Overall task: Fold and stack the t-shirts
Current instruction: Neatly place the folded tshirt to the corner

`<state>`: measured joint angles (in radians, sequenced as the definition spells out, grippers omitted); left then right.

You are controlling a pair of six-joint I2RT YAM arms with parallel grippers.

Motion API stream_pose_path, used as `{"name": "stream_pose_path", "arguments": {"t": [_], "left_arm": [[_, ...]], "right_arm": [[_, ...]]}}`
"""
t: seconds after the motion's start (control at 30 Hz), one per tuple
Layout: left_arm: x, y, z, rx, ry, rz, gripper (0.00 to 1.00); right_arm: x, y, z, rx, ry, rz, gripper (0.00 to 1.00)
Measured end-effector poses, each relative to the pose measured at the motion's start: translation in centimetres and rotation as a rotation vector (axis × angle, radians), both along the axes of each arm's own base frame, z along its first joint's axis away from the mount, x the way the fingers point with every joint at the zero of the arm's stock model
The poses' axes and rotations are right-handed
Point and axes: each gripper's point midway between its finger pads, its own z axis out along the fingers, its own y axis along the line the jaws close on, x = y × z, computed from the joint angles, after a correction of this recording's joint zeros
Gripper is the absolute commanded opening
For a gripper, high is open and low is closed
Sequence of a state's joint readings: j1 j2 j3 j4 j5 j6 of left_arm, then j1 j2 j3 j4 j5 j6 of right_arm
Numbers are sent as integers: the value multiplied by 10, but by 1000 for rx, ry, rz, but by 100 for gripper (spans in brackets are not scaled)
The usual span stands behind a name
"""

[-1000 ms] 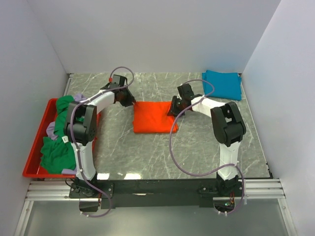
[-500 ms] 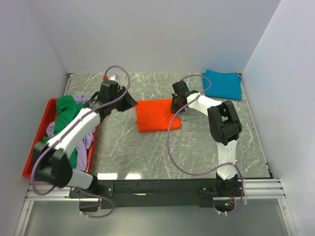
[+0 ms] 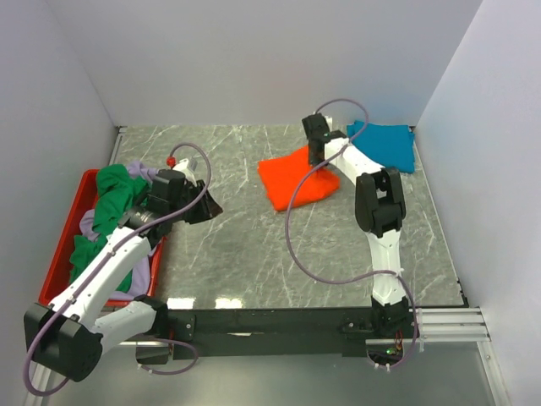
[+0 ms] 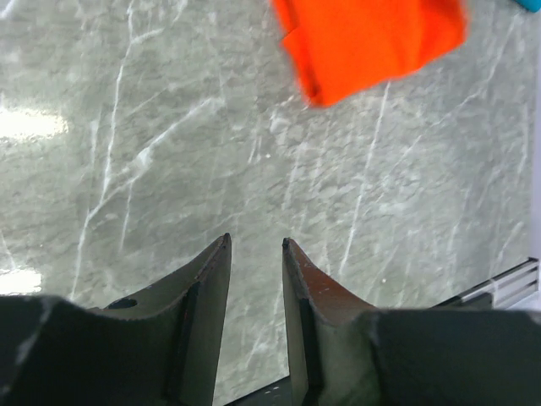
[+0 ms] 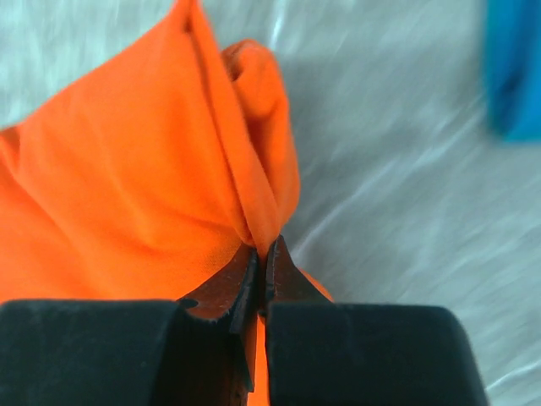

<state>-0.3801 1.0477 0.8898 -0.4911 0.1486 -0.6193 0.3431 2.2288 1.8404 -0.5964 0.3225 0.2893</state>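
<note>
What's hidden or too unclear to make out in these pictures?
Top view: how many heaped shirts fill the red tray; the left arm overlaps them.
Right wrist view: teal shirt blurred, cut by right edge.
Left wrist view: orange shirt cut by top edge.

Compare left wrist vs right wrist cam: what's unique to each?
Left wrist only: the left gripper, open and empty over the table, plus a rail at the lower right corner.
Right wrist only: the right gripper shut on a pinched fold of the orange shirt.
Both: the orange shirt, the marble table, and the teal shirt at the frame edge.
</note>
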Motion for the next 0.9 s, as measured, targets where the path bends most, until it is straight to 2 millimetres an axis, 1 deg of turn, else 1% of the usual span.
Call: {"name": "stream_pose_path", "arguments": {"t": [0.07,0.2,0.3,0.37,0.5,0.57,0.7,0.77,0.9], "left_arm": [[-3,2,-7,12,7,-6,35],[-13,8,-34,57,65,-9,35],[-13,10,-38,69,74,-9,35],[-13,10,-39,72,76,-10,35],[-11,9,-49,85,105,-15,34],[-11,8,-55,93,122,-18,34],[-10,8,-61,104,142,-21,34],[-10,8,-62,107,143,-23,34],[-10,8,-62,108,142,-27,34]], "right_arm": [[20,-14,11,-47,-38,0,0],[56,-53,30,-156,-98,-13,0],[87,-86,44,-231,-142,-33,0],[102,-106,52,-268,-168,-49,0],[110,-142,60,-344,-179,-61,0],[114,-157,65,-376,-191,-69,0],[118,-169,73,-413,-207,-65,0],[120,-170,78,-425,-212,-57,0],[125,-171,94,-441,-245,-49,0]]}}
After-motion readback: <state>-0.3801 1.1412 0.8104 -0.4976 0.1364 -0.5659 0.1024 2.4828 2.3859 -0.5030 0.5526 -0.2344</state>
